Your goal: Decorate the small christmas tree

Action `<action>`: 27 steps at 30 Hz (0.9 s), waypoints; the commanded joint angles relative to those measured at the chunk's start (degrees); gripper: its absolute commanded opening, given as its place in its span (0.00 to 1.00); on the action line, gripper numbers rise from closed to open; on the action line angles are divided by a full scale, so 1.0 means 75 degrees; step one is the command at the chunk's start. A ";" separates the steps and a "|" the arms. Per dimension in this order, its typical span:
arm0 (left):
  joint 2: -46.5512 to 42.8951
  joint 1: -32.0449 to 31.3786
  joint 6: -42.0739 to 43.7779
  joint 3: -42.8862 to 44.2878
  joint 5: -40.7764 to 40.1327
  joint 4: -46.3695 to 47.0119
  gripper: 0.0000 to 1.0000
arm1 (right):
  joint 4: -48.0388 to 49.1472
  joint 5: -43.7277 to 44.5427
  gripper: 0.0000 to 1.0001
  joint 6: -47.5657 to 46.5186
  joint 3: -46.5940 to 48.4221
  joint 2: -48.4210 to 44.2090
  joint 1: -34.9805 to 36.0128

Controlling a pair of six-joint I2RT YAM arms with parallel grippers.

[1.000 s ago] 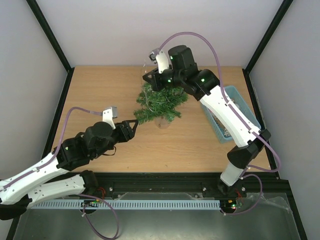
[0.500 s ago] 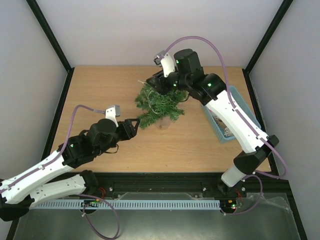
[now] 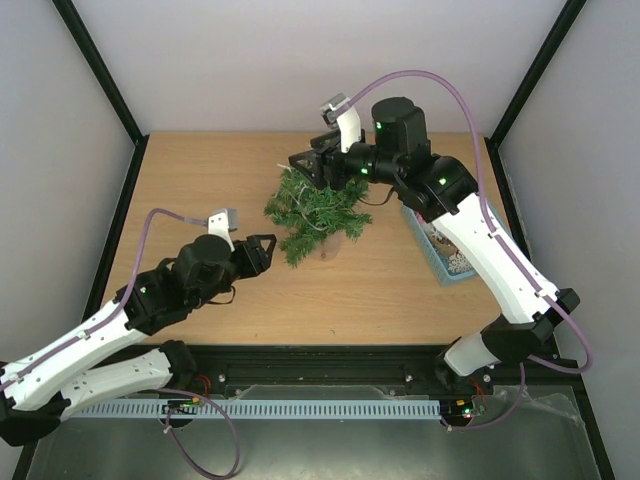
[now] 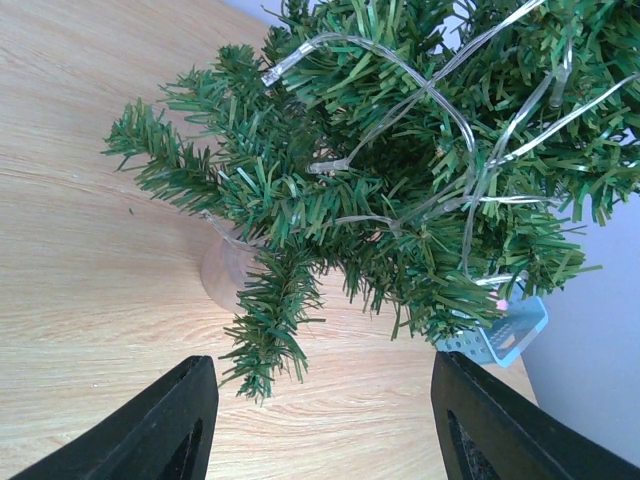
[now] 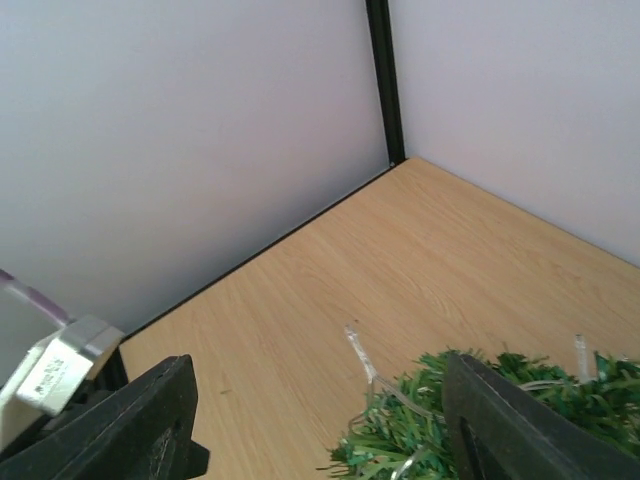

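Observation:
The small christmas tree stands mid-table on its brownish round base, with a clear light string looped through its branches. My right gripper hangs open over the tree's far top edge. In the right wrist view its fingers stand wide apart, with a loose bulb end of the string and branch tips showing between them, and nothing is held. My left gripper is open at the tree's near-left side. A low branch hangs just ahead of its fingers, untouched.
A light-blue plastic basket of ornaments sits right of the tree, partly under the right arm. In the left wrist view the basket peeks out behind the branches. Black frame posts and pale walls close the table's back and sides.
The right gripper has gone from shut to open and its wrist has drawn back to the right, letting go of the light string. The tree leans slightly more to the left. The left arm barely moved.

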 commanded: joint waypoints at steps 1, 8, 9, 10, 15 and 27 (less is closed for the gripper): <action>-0.0056 0.0151 0.0163 0.0148 -0.0069 -0.0193 0.61 | 0.0453 -0.0558 0.69 0.0351 0.0079 -0.0154 0.0025; -0.0383 0.0485 0.0318 0.0274 -0.0217 -0.0742 0.64 | 0.0559 0.0681 0.76 0.1157 -0.0508 -0.1270 0.0027; -0.0444 0.0550 0.0327 0.0248 -0.0165 -0.0808 0.64 | 0.0455 0.1050 0.77 0.1295 -0.0663 -0.1494 0.0020; -0.0506 0.0608 0.0333 0.0214 -0.0093 -0.0853 0.64 | 0.0337 0.1333 0.78 0.1389 -0.0847 -0.1731 0.0020; -0.0841 0.0694 0.0274 -0.0203 0.0218 -0.0971 0.64 | -0.0166 0.3298 0.89 0.2081 -0.2561 -0.3399 0.0026; -0.1125 0.1059 0.0308 -0.1867 0.1398 -0.0076 0.81 | -0.0302 0.5172 0.97 0.3838 -0.6908 -0.5173 -0.0826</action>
